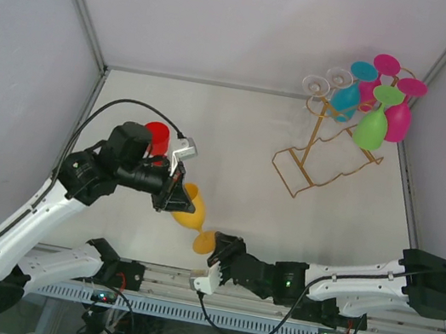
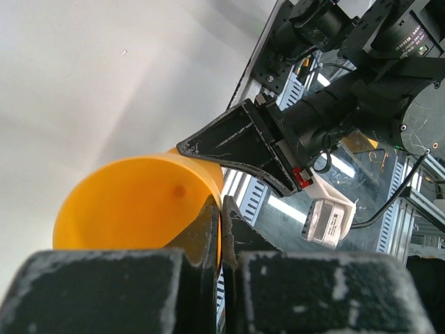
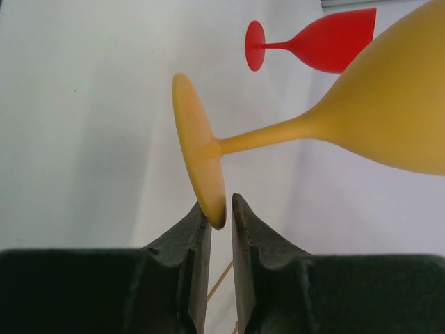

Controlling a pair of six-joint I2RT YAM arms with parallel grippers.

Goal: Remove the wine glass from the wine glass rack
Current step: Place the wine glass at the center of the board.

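Note:
An orange wine glass [image 1: 190,210] hangs in the air over the near part of the table, tilted, bowl up and foot down. My left gripper [image 1: 177,193] is shut on the rim of its bowl [image 2: 132,202], one finger inside and one outside [image 2: 240,229]. My right gripper [image 1: 216,252] has its jaws narrowly apart around the edge of the glass's foot [image 3: 198,160]. The foot touches the left finger, with a small gap to the right finger [image 3: 243,216]. The gold wire wine glass rack [image 1: 315,162] stands at the far right, away from both grippers.
Several glasses hang on the rack: clear ones [image 1: 315,85], a blue one [image 1: 347,98], a green one [image 1: 371,128] and pink ones [image 1: 399,120]. A red glass [image 1: 157,136] stands on the table behind the left arm and also shows in the right wrist view [image 3: 327,42].

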